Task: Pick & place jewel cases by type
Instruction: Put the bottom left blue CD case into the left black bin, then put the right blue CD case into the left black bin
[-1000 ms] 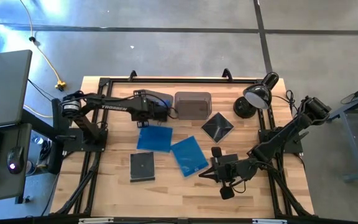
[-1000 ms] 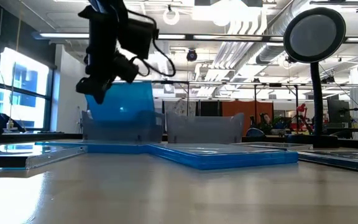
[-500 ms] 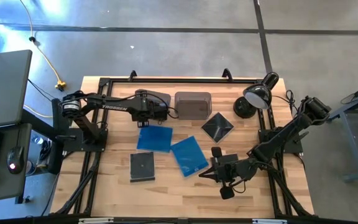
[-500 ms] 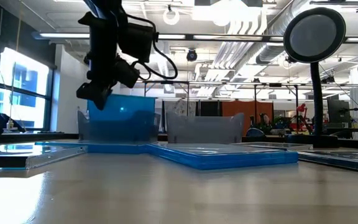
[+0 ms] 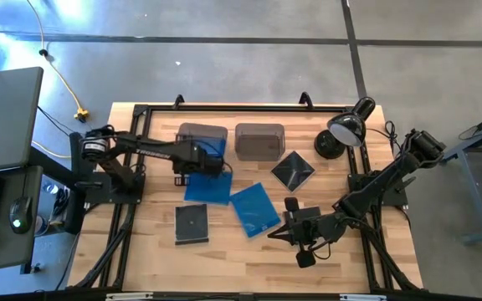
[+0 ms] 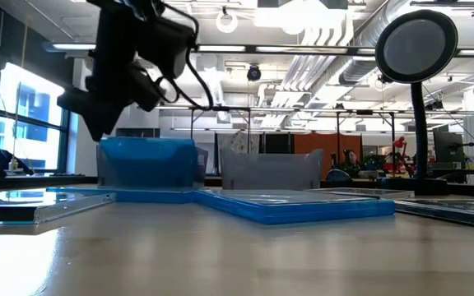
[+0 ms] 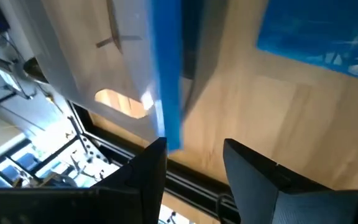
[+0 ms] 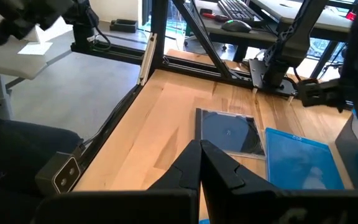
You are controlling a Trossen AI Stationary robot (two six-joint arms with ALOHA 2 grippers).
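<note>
A blue jewel case (image 7: 166,74) stands on edge inside the left bin (image 5: 197,134), one of two grey bins at the table's far side — apparently the drop point for the blue type. Above and just beside it, the left gripper (image 7: 194,158) has its fingers parted and empty, the case's edge showing beyond them. Two blue cases (image 5: 208,186) (image 5: 253,208) and three dark ones (image 5: 192,223) (image 5: 294,170) lie flat on the table (image 5: 141,259), not yet sorted. The second bin (image 5: 259,140) looks empty. The right gripper (image 8: 199,163) rests closed near the table's front — holding nothing.
</note>
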